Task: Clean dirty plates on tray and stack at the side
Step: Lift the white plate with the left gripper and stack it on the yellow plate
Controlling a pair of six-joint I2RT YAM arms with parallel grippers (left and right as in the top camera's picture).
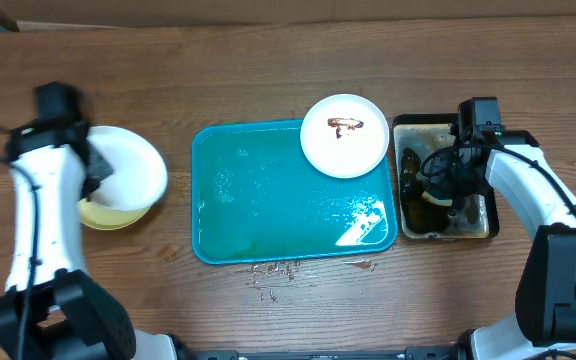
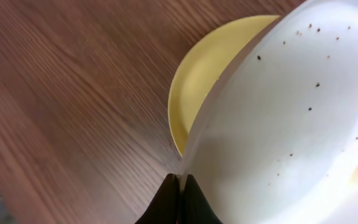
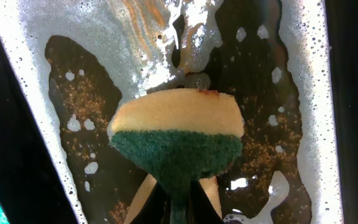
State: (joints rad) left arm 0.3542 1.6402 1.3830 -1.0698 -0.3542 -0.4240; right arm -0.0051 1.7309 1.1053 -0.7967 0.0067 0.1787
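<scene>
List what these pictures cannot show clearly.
- Overhead: the arm covers where the left gripper pinches the held white plate.
- Left wrist: that plate hides most of the yellow plate; contact between them unclear.
- Right wrist: the sponge hides the right gripper's fingertips; murky water hides the basin's bottom.

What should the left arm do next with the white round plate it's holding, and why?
Probably ease it down and let go. The left gripper is shut on the rim of the white round plate, which sits over the pale yellow round plate beside the teal plastic tray, so releasing there should stack it.
</scene>
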